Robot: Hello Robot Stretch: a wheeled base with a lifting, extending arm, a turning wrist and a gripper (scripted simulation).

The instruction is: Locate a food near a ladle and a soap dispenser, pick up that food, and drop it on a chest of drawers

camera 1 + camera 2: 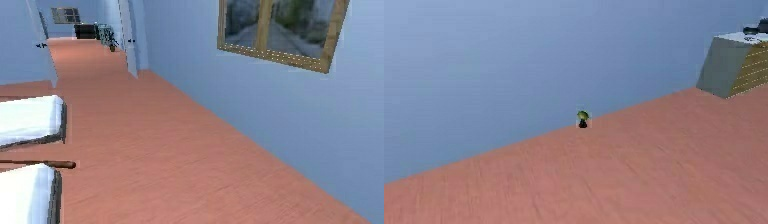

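A pale cabinet with wooden drawer fronts (736, 64), which looks like a chest of drawers, stands at the arm side view's upper right. Some dark small things rest on its top (755, 31). A small green and dark blob (583, 119) sits on the wooden floor at the foot of the blue wall; its shape is too small to name.
Two white-topped beds (28, 118) (24, 196) line the forward view's left, with a brown rod (38, 163) between them. A wood-framed window (283, 30) hangs on the right wall. An open doorway (88, 28) lies far ahead. Wooden floor (190, 150) runs between them.
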